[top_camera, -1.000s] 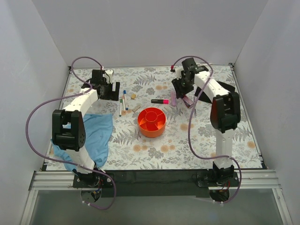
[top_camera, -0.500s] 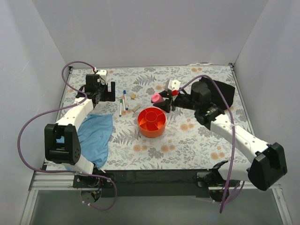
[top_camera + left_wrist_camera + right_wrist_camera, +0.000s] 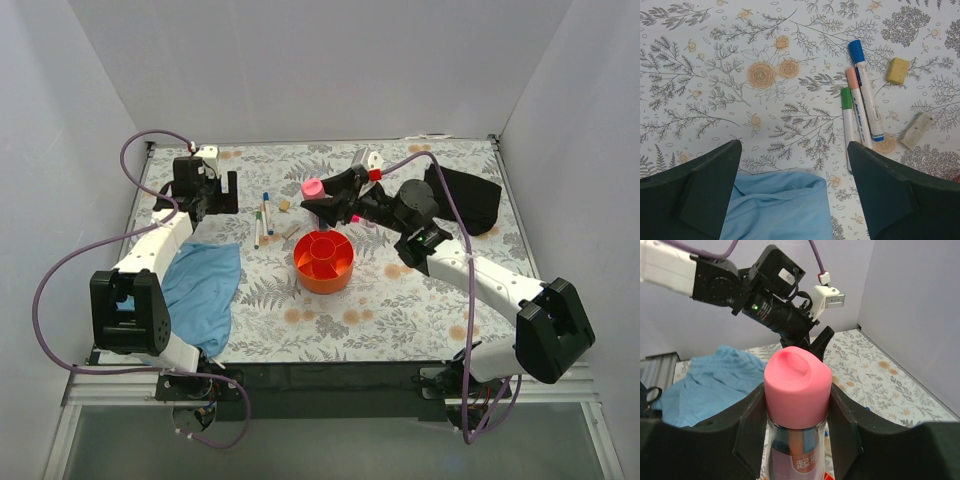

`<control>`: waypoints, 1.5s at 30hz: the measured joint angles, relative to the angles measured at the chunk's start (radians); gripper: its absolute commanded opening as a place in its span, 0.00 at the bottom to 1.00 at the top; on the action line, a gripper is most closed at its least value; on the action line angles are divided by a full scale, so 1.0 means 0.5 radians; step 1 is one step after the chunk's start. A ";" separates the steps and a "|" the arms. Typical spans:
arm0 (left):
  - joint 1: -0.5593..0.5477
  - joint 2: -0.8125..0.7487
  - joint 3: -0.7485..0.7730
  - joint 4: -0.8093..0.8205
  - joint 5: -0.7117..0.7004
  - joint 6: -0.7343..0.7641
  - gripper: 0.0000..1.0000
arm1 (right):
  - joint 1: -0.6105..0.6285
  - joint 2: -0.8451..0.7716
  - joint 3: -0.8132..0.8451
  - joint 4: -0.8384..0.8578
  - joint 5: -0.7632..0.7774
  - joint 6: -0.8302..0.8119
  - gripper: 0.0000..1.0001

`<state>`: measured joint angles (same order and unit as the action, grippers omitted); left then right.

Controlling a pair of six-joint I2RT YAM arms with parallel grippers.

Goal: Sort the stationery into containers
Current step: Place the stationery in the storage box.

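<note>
The orange organizer (image 3: 323,261) stands mid-table. My right gripper (image 3: 322,203) is shut on a clear tube with a pink cap (image 3: 313,187), held upright above the table just behind the organizer; in the right wrist view the tube (image 3: 797,385) fills the space between the jaws of the right gripper (image 3: 797,405). My left gripper (image 3: 216,196) is open and empty, left of three pens (image 3: 262,218). In the left wrist view the pens show blue (image 3: 856,50), peach (image 3: 851,76) and green (image 3: 846,94) caps, beside a tan block (image 3: 897,70) and a pale block (image 3: 916,130). The highlighter (image 3: 356,217) is mostly hidden.
A blue cloth (image 3: 201,285) lies at the front left, its edge under my left gripper (image 3: 775,205). A black pouch (image 3: 470,196) sits at the back right. White walls enclose the table on three sides.
My right gripper has carried the pink-capped tube left and higher, now behind the organizer. My left arm has drawn slightly back and left.
</note>
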<state>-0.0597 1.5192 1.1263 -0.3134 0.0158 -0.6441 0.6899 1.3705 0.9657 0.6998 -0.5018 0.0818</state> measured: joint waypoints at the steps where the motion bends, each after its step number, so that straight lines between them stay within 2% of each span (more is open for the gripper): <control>1: 0.000 -0.007 0.000 0.000 -0.004 0.002 0.88 | 0.004 0.009 -0.004 0.037 0.020 0.053 0.01; 5: 0.008 -0.018 0.000 0.000 -0.021 0.007 0.88 | 0.021 0.089 -0.038 0.181 0.121 0.231 0.01; 11: 0.013 -0.018 0.000 -0.001 -0.035 0.011 0.88 | 0.071 0.153 -0.163 0.252 0.241 0.317 0.01; 21: 0.018 -0.042 -0.047 0.003 -0.040 0.017 0.88 | 0.082 0.169 -0.292 0.349 0.323 0.270 0.01; 45: 0.022 -0.076 -0.196 0.001 -0.040 0.017 0.89 | 0.073 0.476 -0.498 0.671 0.375 0.208 0.04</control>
<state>-0.0486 1.4815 1.0283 -0.3130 -0.0044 -0.6357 0.7265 1.6085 0.7166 1.0351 -0.3145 0.1856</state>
